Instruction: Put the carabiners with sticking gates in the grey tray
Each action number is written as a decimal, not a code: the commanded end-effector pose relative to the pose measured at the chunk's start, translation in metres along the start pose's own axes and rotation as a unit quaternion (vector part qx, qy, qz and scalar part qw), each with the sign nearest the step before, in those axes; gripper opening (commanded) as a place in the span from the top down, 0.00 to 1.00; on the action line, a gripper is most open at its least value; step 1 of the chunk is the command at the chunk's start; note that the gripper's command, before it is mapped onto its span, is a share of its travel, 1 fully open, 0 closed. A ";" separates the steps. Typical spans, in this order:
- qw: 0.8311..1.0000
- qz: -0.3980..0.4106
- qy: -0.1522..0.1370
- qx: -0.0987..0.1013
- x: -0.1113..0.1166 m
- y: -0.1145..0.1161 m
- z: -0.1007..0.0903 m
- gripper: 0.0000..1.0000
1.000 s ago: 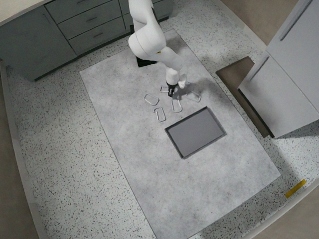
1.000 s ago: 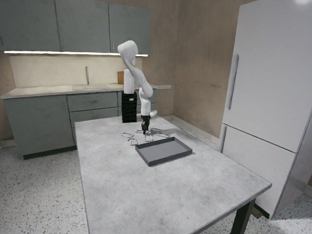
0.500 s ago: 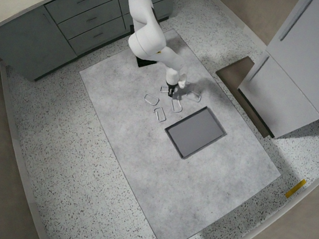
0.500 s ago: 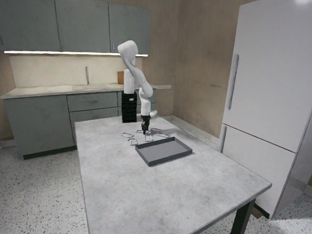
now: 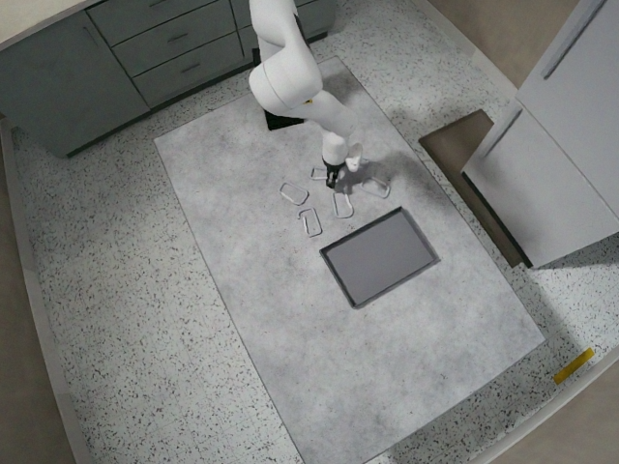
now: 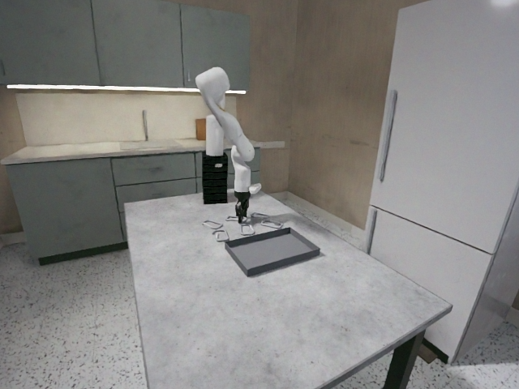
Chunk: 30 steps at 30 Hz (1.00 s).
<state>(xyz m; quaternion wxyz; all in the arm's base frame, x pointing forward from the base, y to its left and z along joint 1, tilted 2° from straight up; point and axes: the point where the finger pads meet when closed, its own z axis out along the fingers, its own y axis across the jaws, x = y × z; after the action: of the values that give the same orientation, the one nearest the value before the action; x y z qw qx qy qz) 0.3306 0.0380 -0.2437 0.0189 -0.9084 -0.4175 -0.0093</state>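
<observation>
Several silver carabiners lie on the grey table behind the grey tray (image 5: 379, 256), which is empty and also shows in the exterior view (image 6: 271, 250). My gripper (image 5: 331, 183) points straight down at table height, shut on the right end of the rear carabiner (image 5: 318, 173), seen beside the fingers in the exterior view (image 6: 231, 218). Other carabiners lie at the left (image 5: 293, 192), front left (image 5: 310, 221), just before the gripper (image 5: 342, 204) and at the right (image 5: 374, 187). One more (image 6: 259, 215) lies behind the wrist. I cannot make out any gate.
The arm's black base (image 6: 214, 177) stands at the table's far edge. Grey cabinets (image 5: 125, 44) are beyond it and a white fridge (image 6: 443, 167) stands to the right of the table.
</observation>
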 end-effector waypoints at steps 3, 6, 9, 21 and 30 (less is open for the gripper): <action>1.000 0.000 0.000 -0.001 0.000 0.001 0.000 1.00; 1.000 0.000 0.000 -0.001 0.000 0.001 0.000 1.00; 1.000 0.000 0.000 -0.001 0.000 0.001 -0.050 1.00; 1.000 0.000 0.000 -0.001 0.000 0.001 -0.050 1.00; 1.000 0.005 0.001 -0.003 0.000 0.001 -0.085 1.00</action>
<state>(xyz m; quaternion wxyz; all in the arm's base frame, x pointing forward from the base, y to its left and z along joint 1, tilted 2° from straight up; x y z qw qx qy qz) 0.3257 0.0328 -0.1733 0.0189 -0.9139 -0.4055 -0.0054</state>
